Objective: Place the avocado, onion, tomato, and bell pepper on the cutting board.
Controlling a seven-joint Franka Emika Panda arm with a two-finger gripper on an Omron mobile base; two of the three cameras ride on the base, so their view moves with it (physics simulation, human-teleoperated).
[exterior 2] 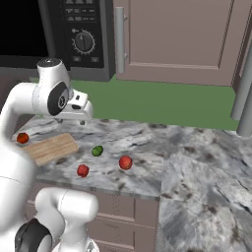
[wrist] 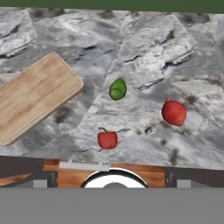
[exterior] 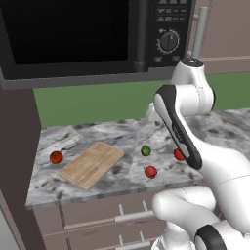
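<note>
Nothing sits in your tool (exterior 2: 78, 119); it hangs spread and unloaded in the upper left of the right base frame, high above the counter (wrist: 144, 48), likely raised to survey. Below it in the hand frame, the avocado (wrist: 117, 89) lies centre, clear of the cutting board (wrist: 35, 94) at left. The bell pepper (wrist: 107, 139) sits lower centre, nearest the counter's front edge; a red round one (wrist: 174, 112) lies right. Another red one (exterior: 56, 156) rests beyond the board's far side. Open stone surrounds each, and the board is bare.
</note>
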